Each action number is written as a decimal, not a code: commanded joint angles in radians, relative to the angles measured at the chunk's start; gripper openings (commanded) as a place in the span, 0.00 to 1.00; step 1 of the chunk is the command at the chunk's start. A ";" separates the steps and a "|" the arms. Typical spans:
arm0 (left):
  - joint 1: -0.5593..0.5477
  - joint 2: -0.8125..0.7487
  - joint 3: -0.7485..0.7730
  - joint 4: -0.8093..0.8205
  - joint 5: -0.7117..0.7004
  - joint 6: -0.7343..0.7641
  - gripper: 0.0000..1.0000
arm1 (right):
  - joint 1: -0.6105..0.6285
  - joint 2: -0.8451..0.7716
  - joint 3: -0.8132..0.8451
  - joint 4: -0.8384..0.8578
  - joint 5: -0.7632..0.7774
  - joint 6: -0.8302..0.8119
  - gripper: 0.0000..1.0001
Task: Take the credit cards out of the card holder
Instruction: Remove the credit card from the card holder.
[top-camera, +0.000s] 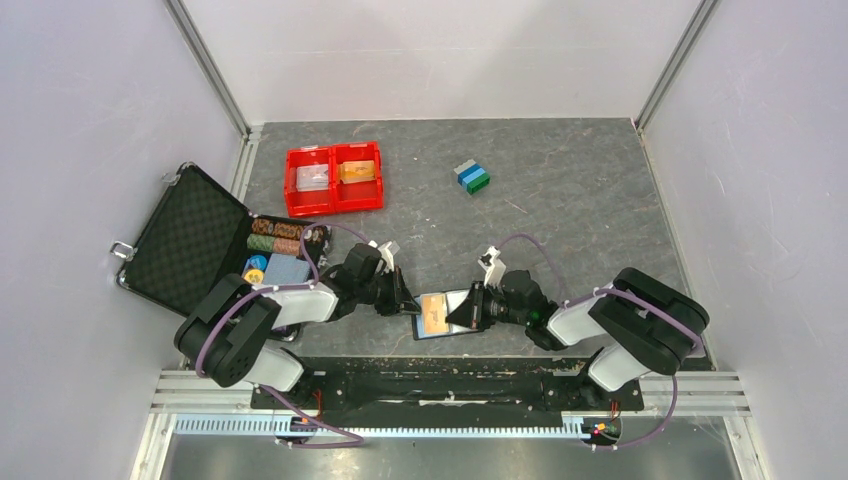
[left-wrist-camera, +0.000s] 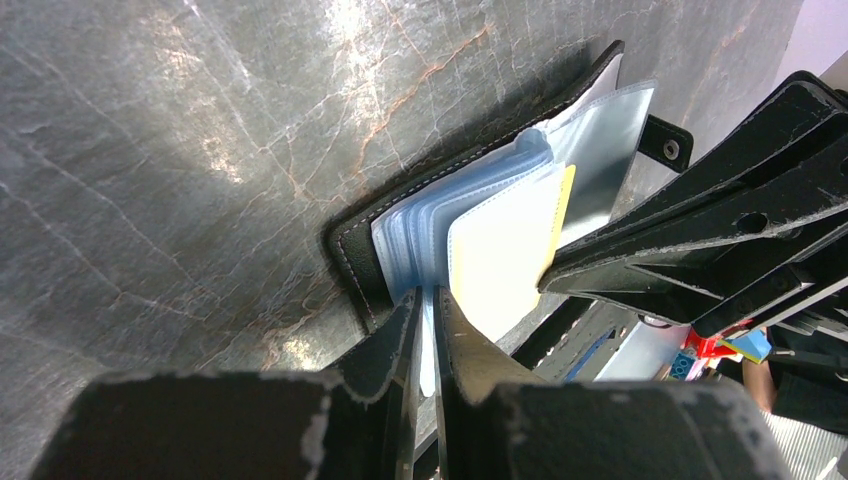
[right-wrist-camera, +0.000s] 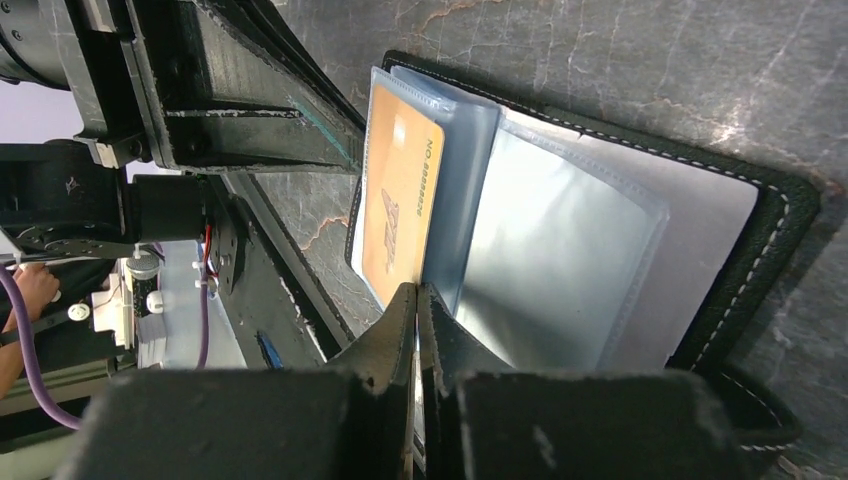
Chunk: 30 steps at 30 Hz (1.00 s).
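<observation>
Holding side: left claw (left-wrist-camera: 428, 296) clamped on the clear sleeves (left-wrist-camera: 412, 228).
Pulling side: right claw (right-wrist-camera: 417, 291) clenched at the right long edge of the orange card (right-wrist-camera: 396, 195); draw straight across its width, no twisting.
Holder: card holder (top-camera: 441, 316) open flat on the desk (top-camera: 570, 225), between both claws.
Card axis: crosswise to right claw.

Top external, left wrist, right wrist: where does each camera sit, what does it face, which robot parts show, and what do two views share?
Top external: overhead behind the bases, looking down; both arms, left gripper and right gripper at the card holder.
Left wrist: left arm, facing the sleeves; own fingers, right gripper.
Right wrist: right arm, facing the orange card; own fingers, left gripper.
Shared: wrist views both show the card holder.
</observation>
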<state>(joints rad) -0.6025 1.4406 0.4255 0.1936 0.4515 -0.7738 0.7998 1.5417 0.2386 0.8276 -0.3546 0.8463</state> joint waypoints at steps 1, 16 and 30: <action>-0.007 0.045 -0.008 -0.071 -0.064 0.013 0.17 | -0.011 -0.035 -0.025 0.073 0.008 0.004 0.00; -0.007 0.044 0.006 -0.097 -0.073 0.018 0.17 | -0.083 -0.241 -0.096 -0.094 0.023 -0.040 0.00; -0.006 -0.087 0.078 -0.187 -0.046 0.041 0.31 | -0.162 -0.462 -0.075 -0.318 -0.002 -0.138 0.00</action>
<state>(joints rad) -0.6044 1.4105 0.4641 0.0746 0.4255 -0.7689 0.6544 1.1408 0.1379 0.5846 -0.3435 0.7685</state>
